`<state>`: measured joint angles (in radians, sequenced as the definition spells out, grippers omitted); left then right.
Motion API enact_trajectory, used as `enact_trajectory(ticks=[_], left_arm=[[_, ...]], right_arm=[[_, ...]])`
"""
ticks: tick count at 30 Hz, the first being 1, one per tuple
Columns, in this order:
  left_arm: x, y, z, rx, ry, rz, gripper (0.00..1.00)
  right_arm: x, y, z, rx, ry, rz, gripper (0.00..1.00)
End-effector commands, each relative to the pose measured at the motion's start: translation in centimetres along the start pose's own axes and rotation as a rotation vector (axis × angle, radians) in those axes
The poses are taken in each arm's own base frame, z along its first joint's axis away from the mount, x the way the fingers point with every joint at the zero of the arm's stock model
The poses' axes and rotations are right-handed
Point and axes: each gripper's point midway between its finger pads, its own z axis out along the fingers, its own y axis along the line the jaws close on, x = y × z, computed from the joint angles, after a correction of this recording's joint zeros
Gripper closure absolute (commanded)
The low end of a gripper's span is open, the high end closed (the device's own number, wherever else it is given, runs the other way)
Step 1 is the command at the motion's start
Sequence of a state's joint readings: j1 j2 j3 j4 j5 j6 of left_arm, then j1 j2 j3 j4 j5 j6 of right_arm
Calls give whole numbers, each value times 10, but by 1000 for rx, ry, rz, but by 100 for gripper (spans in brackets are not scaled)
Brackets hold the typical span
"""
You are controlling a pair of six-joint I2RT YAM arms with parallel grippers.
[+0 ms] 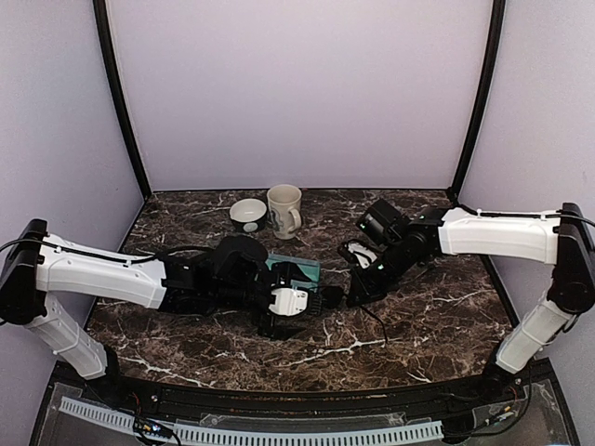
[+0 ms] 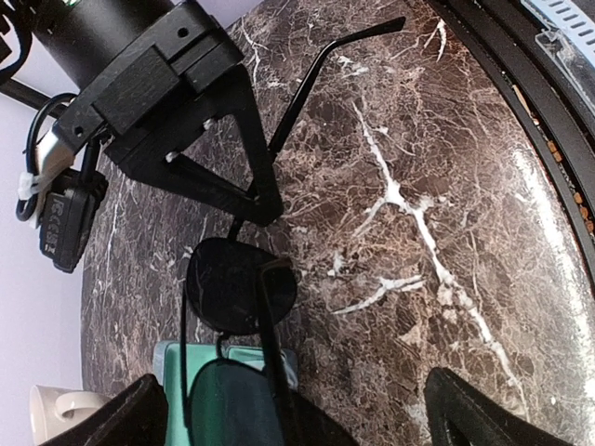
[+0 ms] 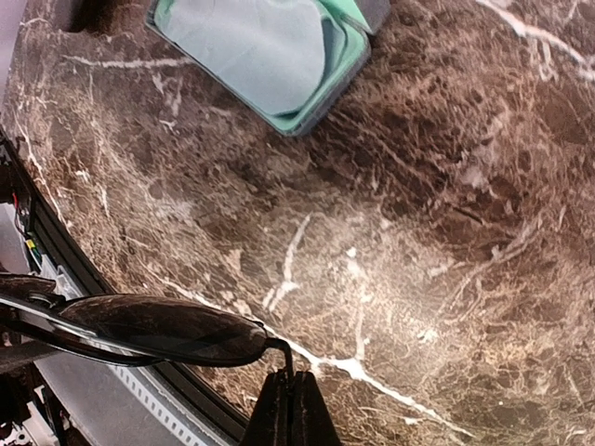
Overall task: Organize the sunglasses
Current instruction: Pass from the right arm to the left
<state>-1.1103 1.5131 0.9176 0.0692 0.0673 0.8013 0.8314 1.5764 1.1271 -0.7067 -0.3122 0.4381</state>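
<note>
The right hand [image 3: 291, 388] has its two fingers pressed together, clamped on the thin wire of the black glasses [image 3: 158, 330], right beside one dark lens. In the left wrist view the right hand [image 2: 265, 206] comes in from the top and pinches the glasses [image 2: 240, 283] at the outer edge of one lens. One long slim arm of the glasses sticks out far over the table [image 2: 418, 279]. The other lens is over the green-blue case [image 2: 172, 367]. I cannot tell if the glasses touch the table.

The left hand [image 2: 297, 409] has its fingers wide apart and holds nothing. The glasses are just in front of it, between its fingers.

From above, the two hands meet near the middle of the table [image 1: 418, 316], with the left hand [image 1: 321, 299] just beside the right hand [image 1: 358, 295]. The case [image 1: 302, 269] lies flat just behind the left hand. A mug [image 1: 284, 210] and a bowl [image 1: 248, 215] stand side by side at the back, well apart from the hands
</note>
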Motion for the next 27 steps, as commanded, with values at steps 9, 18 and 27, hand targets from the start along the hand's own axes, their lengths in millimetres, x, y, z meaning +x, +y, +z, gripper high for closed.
enact_trajectory(ticks=[9,18,27], left_arm=[[-24,32,-3,-95,-64,-257,3],[-11,44,-7,-3,-76,-708,4],[1,25,-10,147,-64,-959,14]], right_arm=[[-21,11,-8,0,-87,-38,100],[-24,9,-10,54,-146,-62,100],[-24,8,-11,50,-184,-54,100]])
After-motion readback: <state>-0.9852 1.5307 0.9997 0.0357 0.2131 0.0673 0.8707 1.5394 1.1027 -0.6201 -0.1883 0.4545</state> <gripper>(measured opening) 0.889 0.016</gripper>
